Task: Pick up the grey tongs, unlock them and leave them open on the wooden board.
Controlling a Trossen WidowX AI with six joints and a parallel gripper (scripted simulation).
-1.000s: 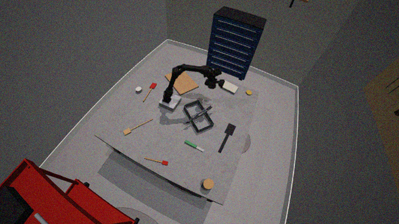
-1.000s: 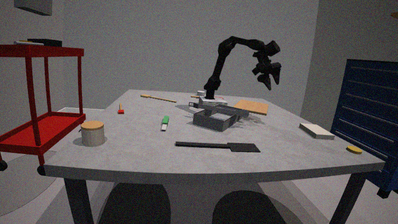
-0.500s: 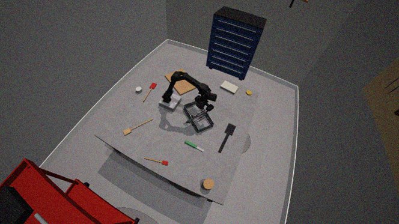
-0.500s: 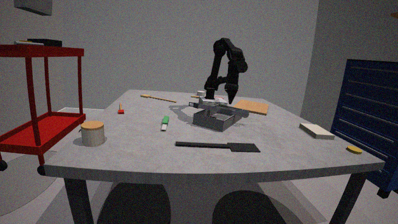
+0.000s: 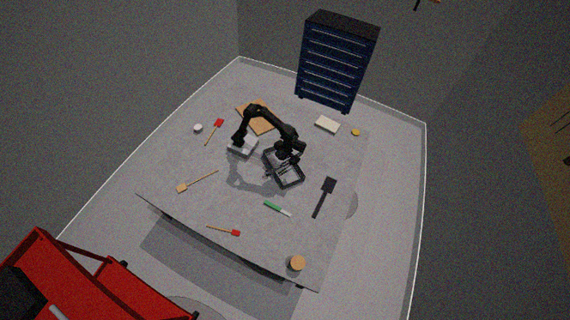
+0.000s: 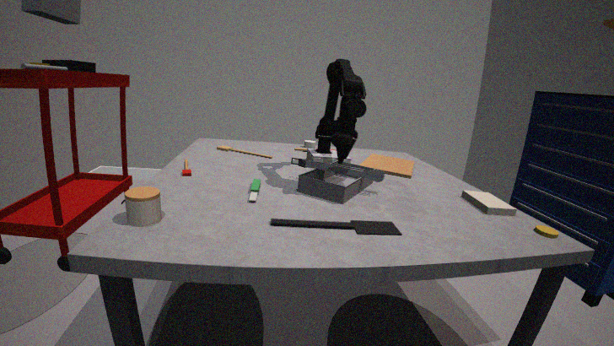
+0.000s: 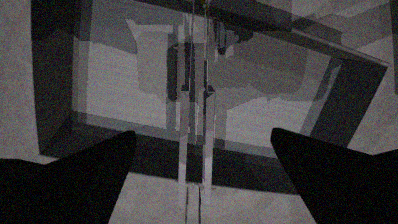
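Observation:
The grey tongs (image 5: pixel 267 175) (image 6: pixel 304 163) (image 7: pixel 208 150) lie across the roasting tin (image 5: pixel 294 183) (image 6: pixel 317 189) (image 7: pixel 150 156), their two arms close together and nearly parallel, with both ends past the rim. My gripper (image 5: pixel 286 157) (image 6: pixel 340 162) (image 7: pixel 205 136) is open and empty, pointing down over the tin. In the wrist view the tongs run between the two wide-set fingertips, touching neither; how far below the tips they are is hard to tell. The gravity lock is too small to make out. The wooden board (image 5: pixel 260 126) (image 6: pixel 389 165) lies flat beyond the tin.
The white robot base (image 5: pixel 245 148) stands near the tin and board. A black spatula (image 5: pixel 328 184) (image 6: pixel 375 227) and a green-handled tool (image 5: pixel 272 204) (image 6: pixel 255 185) lie on the tin's other side. A pale block (image 5: pixel 327 124) (image 6: pixel 488 202) and a lidded jar (image 5: pixel 297 261) (image 6: pixel 142 208) are farther off.

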